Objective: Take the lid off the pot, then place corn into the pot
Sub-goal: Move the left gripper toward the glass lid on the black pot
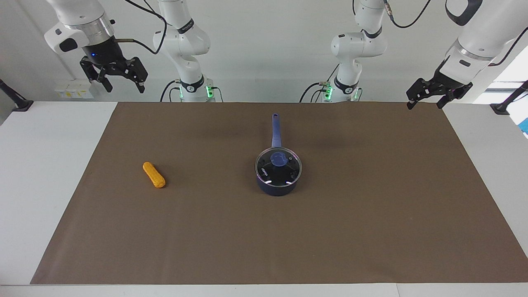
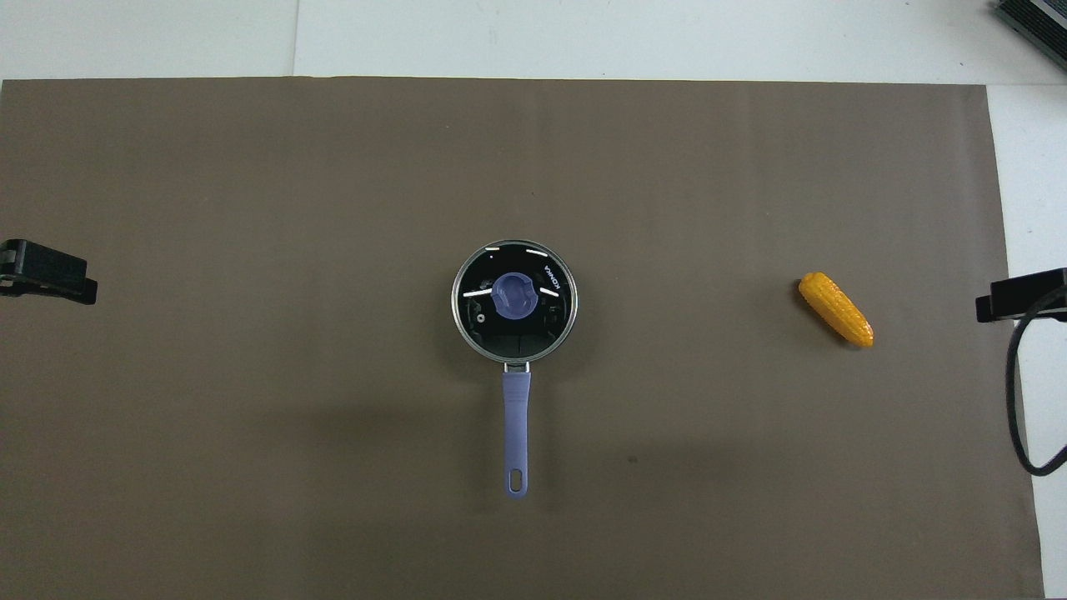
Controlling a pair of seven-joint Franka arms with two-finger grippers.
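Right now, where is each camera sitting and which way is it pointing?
Facing view: high across the table, looking back at the robots; shows both arms and bases, the right gripper and left gripper raised with jaws open near the mat's corners.
Overhead view: high above the robots' end, looking steeply down; only dark gripper parts show at both side edges.
Shared: the pot with the lid on it, its handle toward the robots, and the corn toward the right arm's end.
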